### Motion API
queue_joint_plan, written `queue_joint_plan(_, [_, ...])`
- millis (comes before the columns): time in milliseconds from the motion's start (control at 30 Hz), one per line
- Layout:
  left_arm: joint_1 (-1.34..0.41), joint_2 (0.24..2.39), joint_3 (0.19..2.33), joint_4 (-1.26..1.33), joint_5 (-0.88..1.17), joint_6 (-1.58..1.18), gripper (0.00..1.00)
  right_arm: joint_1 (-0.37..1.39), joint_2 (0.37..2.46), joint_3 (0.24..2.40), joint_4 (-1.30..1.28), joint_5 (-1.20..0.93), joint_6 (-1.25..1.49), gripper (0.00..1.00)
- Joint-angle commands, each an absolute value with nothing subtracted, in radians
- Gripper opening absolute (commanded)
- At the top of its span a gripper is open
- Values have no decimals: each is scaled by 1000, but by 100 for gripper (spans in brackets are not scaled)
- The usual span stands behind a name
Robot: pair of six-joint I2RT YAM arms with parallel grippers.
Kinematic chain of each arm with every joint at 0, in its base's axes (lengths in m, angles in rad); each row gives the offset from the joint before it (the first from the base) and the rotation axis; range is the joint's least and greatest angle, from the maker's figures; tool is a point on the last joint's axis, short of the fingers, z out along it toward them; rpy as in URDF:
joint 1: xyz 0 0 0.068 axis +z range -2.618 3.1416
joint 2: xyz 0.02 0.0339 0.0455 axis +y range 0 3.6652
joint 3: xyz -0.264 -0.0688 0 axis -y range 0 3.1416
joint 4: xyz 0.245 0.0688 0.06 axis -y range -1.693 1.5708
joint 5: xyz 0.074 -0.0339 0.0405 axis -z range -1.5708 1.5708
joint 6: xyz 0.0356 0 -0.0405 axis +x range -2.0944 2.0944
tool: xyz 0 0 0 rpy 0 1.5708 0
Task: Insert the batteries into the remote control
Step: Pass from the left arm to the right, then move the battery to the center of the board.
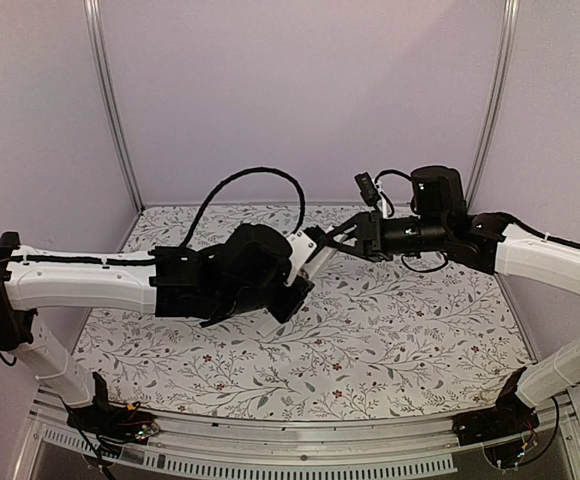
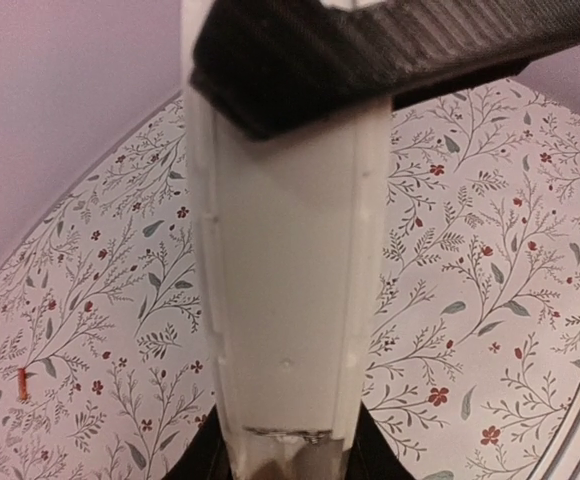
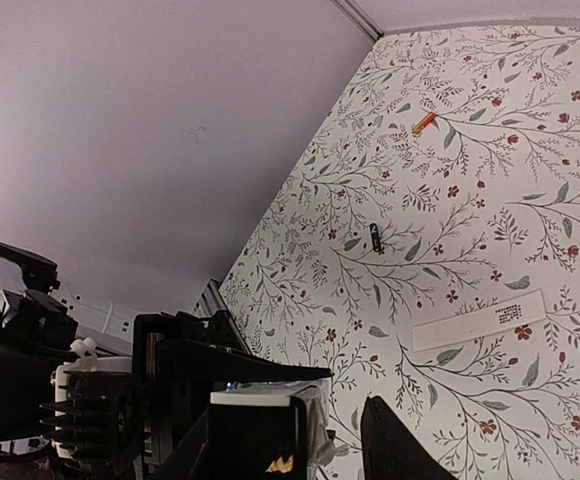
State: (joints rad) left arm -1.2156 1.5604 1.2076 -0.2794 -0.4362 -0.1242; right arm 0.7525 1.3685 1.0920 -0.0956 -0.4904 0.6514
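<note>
The left gripper (image 1: pixel 295 272) is clamped on the remote (image 2: pixel 285 300), held above the worktop (image 3: pixel 530 200) with its bay open. The right gripper (image 1: pixel 322 238) straddles the remote's far end; whether it grips cannot be told. Two batteries lie loose on the worktop. Risk: opposed pulls could twist the remote from the left clamp.

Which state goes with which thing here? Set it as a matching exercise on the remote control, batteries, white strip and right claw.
1 remote control
2 batteries
3 white strip
4 right claw

A short, one dark, one orange, lying on the cloth
B flat on the cloth, small print on it
C at the remote's tip, mid-air
D held aloft by the left claw

Pairs: 1-D, 2-A, 3-B, 4-C
</note>
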Motion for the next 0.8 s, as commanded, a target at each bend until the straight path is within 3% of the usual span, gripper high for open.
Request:
queue_joint_plan(0, [-1235,1575,1242,-280,-445,-122,5,755,1396,1094,-74,-483,669,40])
queue_joint_plan(133, [-1234,1577,1247,-289,-440,-126,9,755,1400,1095,-75,-488,669,21])
queue_joint_plan(333, [-1223,1535,1221,-309,-411,-117,51,738,1397,1074,-67,-514,649,0])
queue_joint_plan(467, [-1194,1455,1175,-323,-338,-101,71,705,1373,1027,-33,-543,645,0])
queue_joint_plan(600, [-1144,1329,1098,-317,-271,-102,98,672,1348,991,-15,-586,617,0])
queue_joint_plan(767, [-998,1163,1008,-349,-172,-172,99,657,1320,958,29,-668,570,0])
